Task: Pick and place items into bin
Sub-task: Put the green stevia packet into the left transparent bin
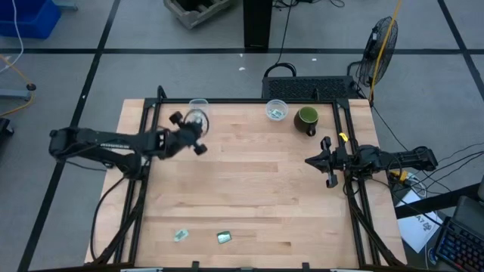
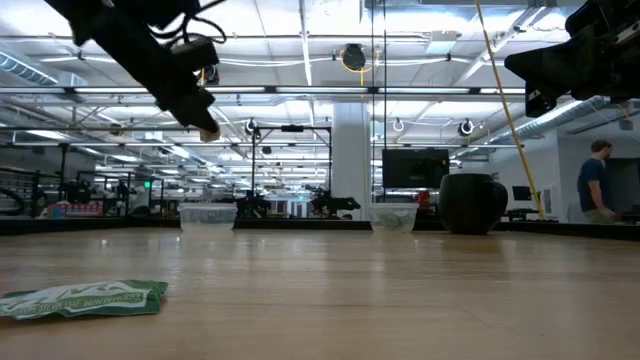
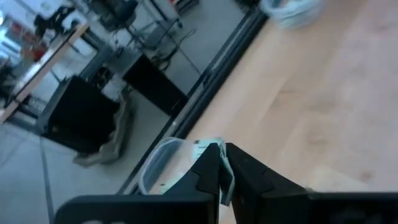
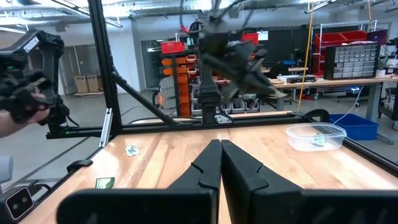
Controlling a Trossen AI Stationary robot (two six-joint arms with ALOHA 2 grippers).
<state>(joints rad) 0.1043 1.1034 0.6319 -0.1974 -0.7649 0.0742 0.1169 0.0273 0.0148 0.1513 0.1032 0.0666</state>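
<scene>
left hand (image 1: 198,134) hangs over the far left part of the tabletop (image 1: 249,189), right at a clear plastic bin (image 1: 197,111) that stands near the far edge. in the left wrist view its two dark fingers (image 3: 208,171) are almost together and pinch a pale mint-green packet (image 3: 225,180) between their tips, with the rim of that clear bin just below and beyond them. in the low view this arm comes down from the upper left, its tip well above the wood.

right hand (image 1: 324,161) waits near the right edge of the tabletop, about midway along it, pointing inward; in the right wrist view its fingers (image 4: 214,163) are pressed together and empty.

a second clear bin (image 1: 276,110) stands at the far edge right of centre, with something pale green lying inside it, and a dark green mug (image 1: 306,119) stands just beside it on the right.

two more packets lie loose on the wood near the front edge, well apart from both hands: a pale one (image 1: 180,236) on the left and a darker green one (image 1: 224,238) a little to its right. the low view shows one green and white packet (image 2: 85,298) lying flat close to the camera. a person (image 2: 596,182) stands in the room behind, far right.
</scene>
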